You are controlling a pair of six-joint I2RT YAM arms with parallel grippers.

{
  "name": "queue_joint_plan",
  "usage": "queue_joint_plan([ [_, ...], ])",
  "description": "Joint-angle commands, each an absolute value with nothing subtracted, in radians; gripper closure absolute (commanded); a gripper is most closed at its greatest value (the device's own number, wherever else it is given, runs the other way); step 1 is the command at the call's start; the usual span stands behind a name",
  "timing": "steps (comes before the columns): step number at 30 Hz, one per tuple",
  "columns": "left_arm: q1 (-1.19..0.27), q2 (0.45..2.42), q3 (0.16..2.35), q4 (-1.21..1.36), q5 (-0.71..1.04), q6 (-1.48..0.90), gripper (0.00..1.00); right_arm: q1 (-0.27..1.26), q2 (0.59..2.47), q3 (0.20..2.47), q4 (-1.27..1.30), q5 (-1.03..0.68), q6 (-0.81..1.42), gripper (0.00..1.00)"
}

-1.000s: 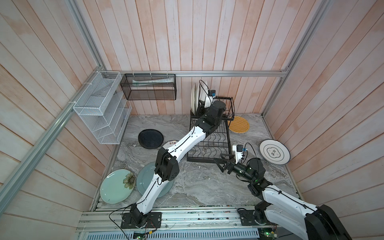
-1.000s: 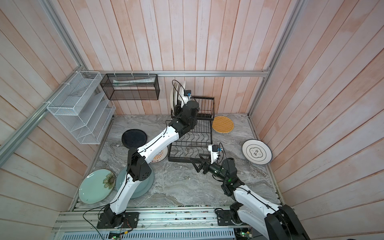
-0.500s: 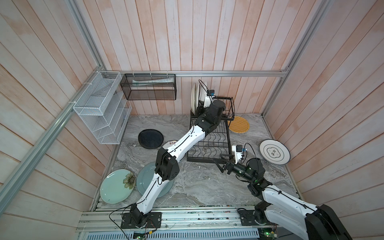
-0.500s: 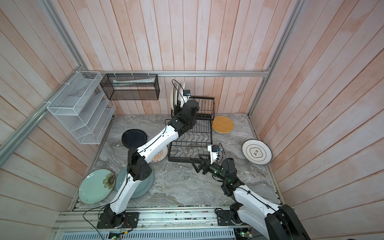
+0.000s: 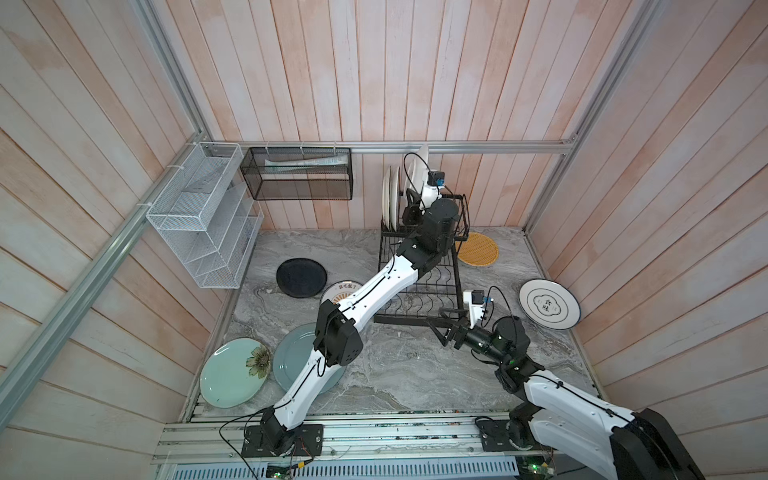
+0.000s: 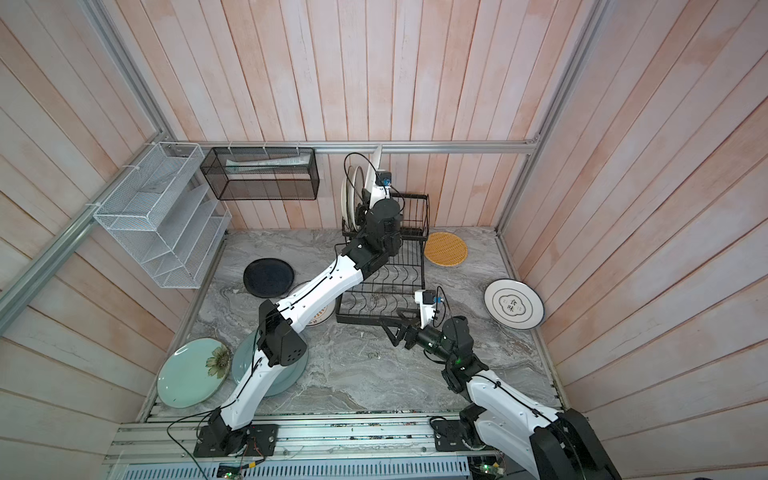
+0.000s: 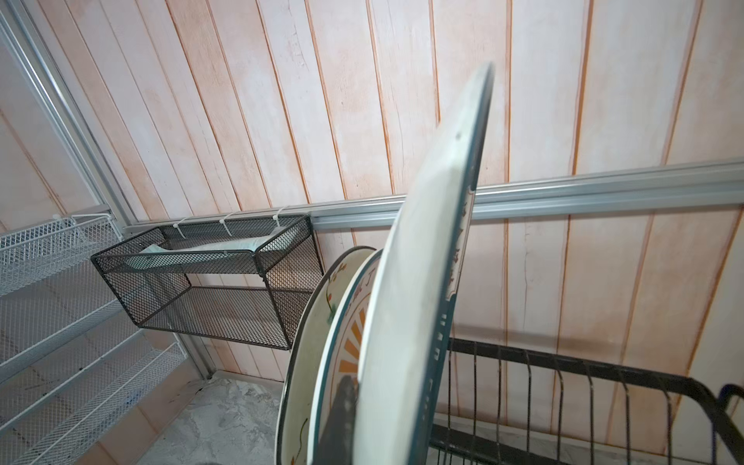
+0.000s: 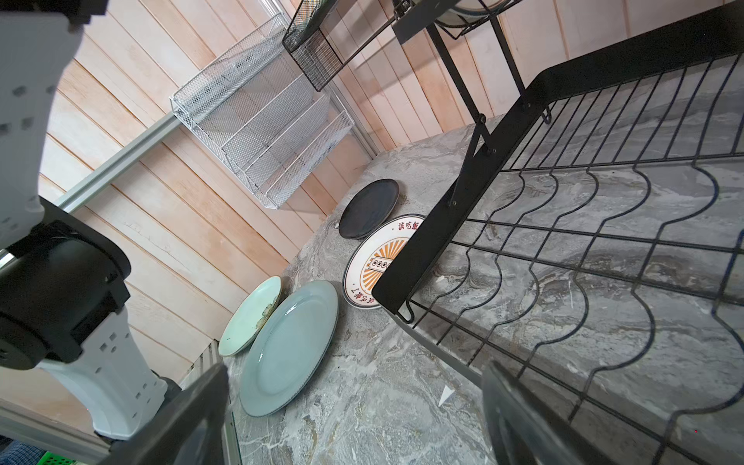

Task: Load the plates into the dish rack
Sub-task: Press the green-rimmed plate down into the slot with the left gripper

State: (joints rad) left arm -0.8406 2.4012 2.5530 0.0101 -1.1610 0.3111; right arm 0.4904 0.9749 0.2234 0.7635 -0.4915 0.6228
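Note:
The black wire dish rack (image 5: 407, 321) stands at the back of the table. Two plates (image 5: 390, 199) stand upright in its upper tier. My left gripper (image 7: 362, 435) is shut on a white plate with a dark rim (image 7: 422, 282), held on edge right beside the sunburst one (image 7: 350, 342); this held plate (image 6: 374, 166) rises above the rack. My right gripper (image 8: 354, 402) is open and holds nothing, low by the rack's front corner (image 8: 402, 298). Flat on the table lie black (image 5: 301, 277), sunburst (image 5: 338, 291), grey-blue (image 5: 291, 357), pale green (image 5: 228, 374), woven yellow (image 5: 478, 248) and white lettered (image 5: 548, 304) plates.
A white mesh organizer (image 5: 203, 216) hangs on the left wall and a black mesh basket (image 5: 299, 174) on the back rail. My left arm (image 5: 374, 291) stretches over the sunburst and grey-blue plates. Wood-panelled walls close in three sides.

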Motion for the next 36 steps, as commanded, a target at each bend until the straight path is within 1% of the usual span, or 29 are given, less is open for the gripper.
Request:
queue_joint_plan([
  [1, -0.827, 2.425, 2.578, 0.059, -1.183, 0.319, 1.0, 0.499, 0.973, 0.248, 0.787, -0.492, 0.607, 0.02],
  [6, -0.82, 2.432, 2.569, 0.036, -1.182, 0.295, 1.0, 0.502, 0.973, 0.248, 0.786, -0.489, 0.607, 0.02],
  [18, -0.804, 2.436, 2.56, -0.128, -1.152, 0.121, 1.0, 0.503, 0.982, 0.251, 0.783, -0.49, 0.604, 0.02],
  [32, -0.789, 2.459, 2.559, -0.183, -1.146, 0.063, 1.0, 0.504, 0.979, 0.252, 0.778, -0.488, 0.604, 0.02],
  [36, -0.783, 2.464, 2.563, -0.24, -1.128, 0.009, 1.0, 0.505, 0.979, 0.252, 0.779, -0.488, 0.604, 0.02],
])
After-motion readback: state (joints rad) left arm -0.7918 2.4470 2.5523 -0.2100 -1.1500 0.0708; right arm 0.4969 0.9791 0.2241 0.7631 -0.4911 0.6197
